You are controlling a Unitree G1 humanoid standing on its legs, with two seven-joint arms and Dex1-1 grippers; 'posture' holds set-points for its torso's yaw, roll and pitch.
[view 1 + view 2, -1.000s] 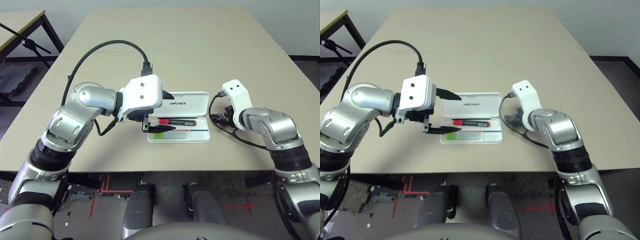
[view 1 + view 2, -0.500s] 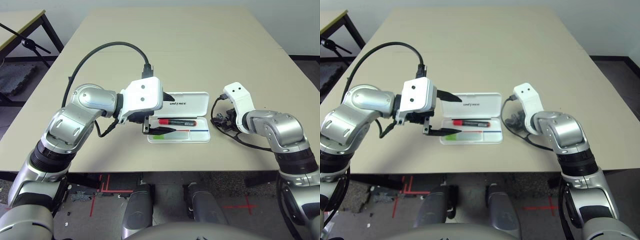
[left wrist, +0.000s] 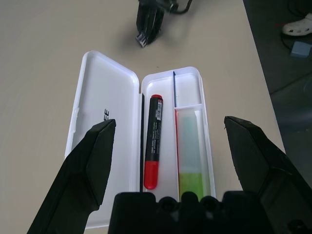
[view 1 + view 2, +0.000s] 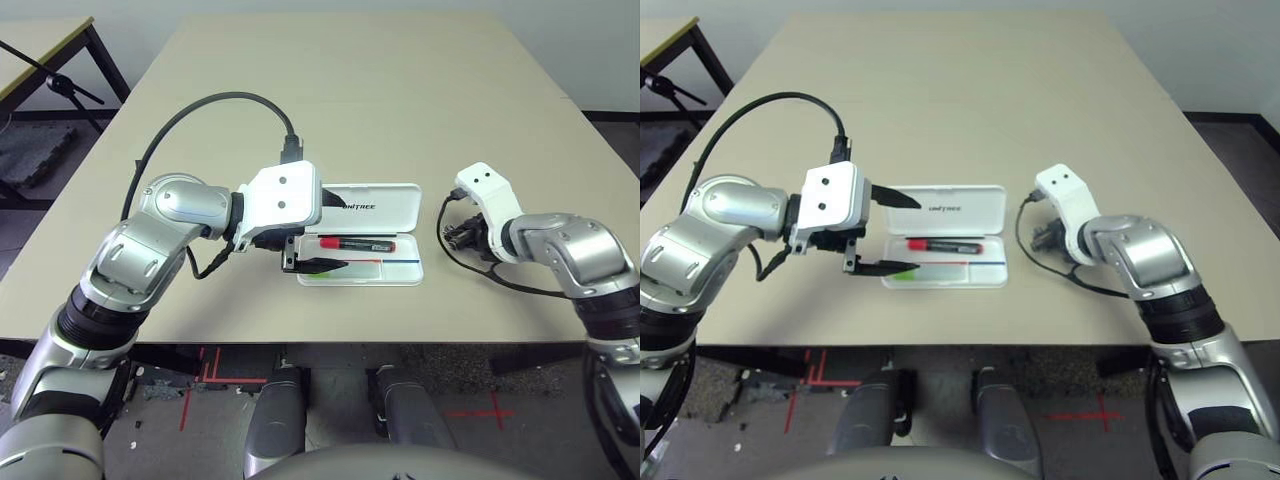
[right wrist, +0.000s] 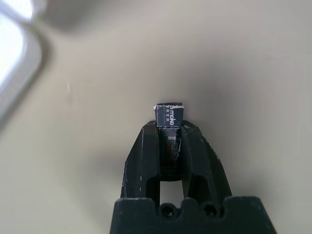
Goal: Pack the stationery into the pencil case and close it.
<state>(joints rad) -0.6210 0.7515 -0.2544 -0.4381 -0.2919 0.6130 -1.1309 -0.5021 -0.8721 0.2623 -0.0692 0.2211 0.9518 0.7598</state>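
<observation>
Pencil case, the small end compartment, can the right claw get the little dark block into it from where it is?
Probably yes. The right claw grips the block beside the open pencil case, with bare table between; the left claw hovers over the opposite end.

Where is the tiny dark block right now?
The tiny dark block is pinched between the right gripper fingers, just above the table, to the right of the open pencil case.
</observation>
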